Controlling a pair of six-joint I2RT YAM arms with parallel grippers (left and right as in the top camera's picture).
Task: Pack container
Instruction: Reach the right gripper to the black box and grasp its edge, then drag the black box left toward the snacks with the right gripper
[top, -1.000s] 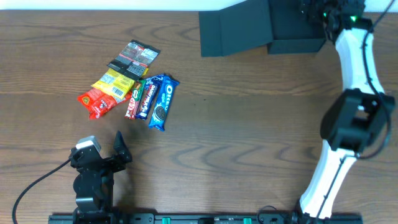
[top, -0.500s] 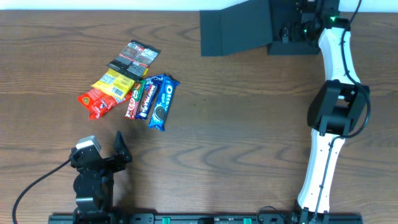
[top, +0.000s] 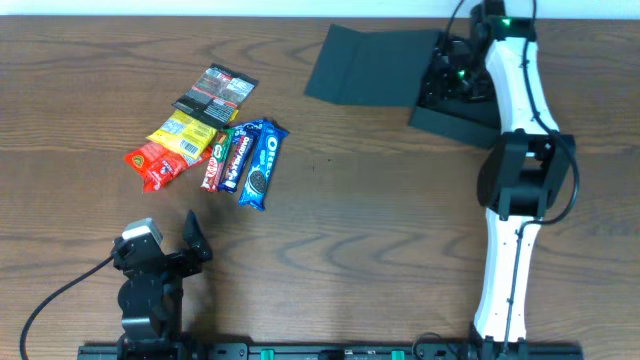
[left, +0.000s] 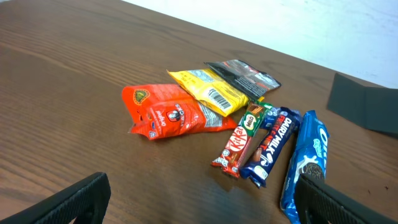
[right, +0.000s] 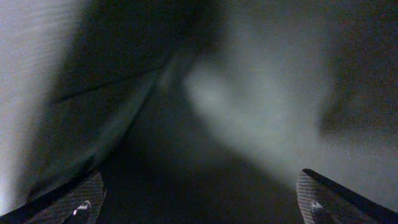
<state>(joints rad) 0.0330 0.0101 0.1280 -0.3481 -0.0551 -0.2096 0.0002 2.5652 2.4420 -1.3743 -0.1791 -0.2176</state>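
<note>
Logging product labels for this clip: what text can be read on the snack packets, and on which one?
"OREO": blue pack.
"DAIRY MILK": purple bar.
"KitKat": red bar.
Red packet, yellow packet, black packet: print too small to read.

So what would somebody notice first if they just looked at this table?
Probably the bright heap of snacks on the table's left side, where a red packet, a yellow packet and a blue Oreo pack stand out against the dark wood. Next comes the long white right arm at the far right, with its open right gripper poking into the dark container.
</note>
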